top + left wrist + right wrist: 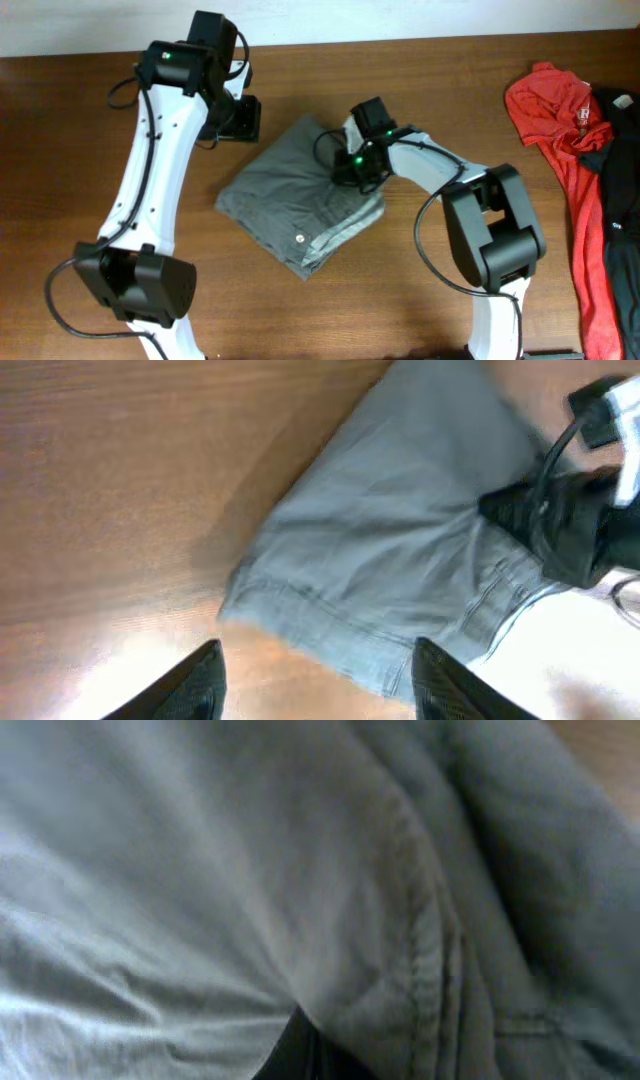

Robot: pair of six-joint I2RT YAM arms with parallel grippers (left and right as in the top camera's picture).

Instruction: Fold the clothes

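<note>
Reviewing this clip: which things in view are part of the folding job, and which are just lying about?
In the job:
- grey shorts, mid-table
- right hand, down on the shorts
- left hand, open, beside the shorts

Lying about:
- red shirt, right edge of the table
- black garment, beside the red shirt

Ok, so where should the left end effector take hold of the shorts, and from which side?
Probably the stitched edge of the shorts nearest the left end effector, approached from above on that end effector's own side. That edge lies flat, straight and stacked in layers. The open fingers face it, and the right end effector occupies the opposite side.
</note>
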